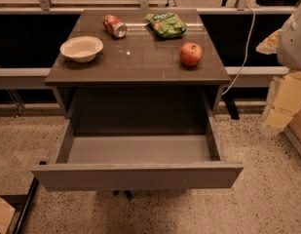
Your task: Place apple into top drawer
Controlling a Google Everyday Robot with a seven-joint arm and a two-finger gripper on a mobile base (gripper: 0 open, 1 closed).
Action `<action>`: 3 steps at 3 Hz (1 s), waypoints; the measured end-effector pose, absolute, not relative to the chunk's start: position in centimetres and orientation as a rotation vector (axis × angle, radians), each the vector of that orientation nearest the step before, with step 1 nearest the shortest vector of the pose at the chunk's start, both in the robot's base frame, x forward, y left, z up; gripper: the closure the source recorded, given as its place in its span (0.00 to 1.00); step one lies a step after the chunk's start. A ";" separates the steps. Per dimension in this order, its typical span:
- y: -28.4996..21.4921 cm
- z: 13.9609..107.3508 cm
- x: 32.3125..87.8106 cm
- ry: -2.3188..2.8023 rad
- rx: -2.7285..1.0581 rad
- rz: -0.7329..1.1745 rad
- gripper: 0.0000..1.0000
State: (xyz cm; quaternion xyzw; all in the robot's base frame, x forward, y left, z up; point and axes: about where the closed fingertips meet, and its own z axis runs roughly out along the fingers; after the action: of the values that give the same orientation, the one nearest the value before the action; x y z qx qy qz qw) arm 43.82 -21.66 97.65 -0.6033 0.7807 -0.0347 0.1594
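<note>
- The apple (190,53) is seen resting on the top of the cabinet (140,62), near the right edge and toward the front. It is red with a paler orange-yellow patch.
- The drawer (140,176) is pulled fully out below the cabinet top. Its plain grey front panel is nearest the camera and its grey inner floor is laid bare.
- The apple is not in the drawer; it stands on the surface above the drawer's back right corner.
- The gripper (282,106) is taken to be the pale yellowish, blurred shape at the right edge of the view. It is held off the right side of the cabinet, well apart from the apple and the drawer. Its jaws are fully parted.
- A white part of the arm (295,35) is seen above it, also cut off by the right edge.
- A white bowl (82,48) is set on the left of the cabinet top, well apart from the apple.
- A red can (114,26) is laid on its side toward the back, just behind and to the right of the bowl.
- A green bag (165,24) is laid at the back, right of the can and behind the apple.
- A white cable (243,52) is hung down to the right of the cabinet.
- The cabinet is stood on a speckled floor (267,199).
</note>
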 end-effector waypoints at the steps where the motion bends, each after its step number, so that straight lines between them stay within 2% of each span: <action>1: -21.7 97.6 43.8 2.231 -1.724 -0.099 0.00; 3: -21.9 96.8 48.8 2.217 -1.610 -0.048 0.00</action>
State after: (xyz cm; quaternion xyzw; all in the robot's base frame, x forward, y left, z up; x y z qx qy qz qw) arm 48.83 -21.90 96.78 -0.5758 0.7928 -0.0173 0.1991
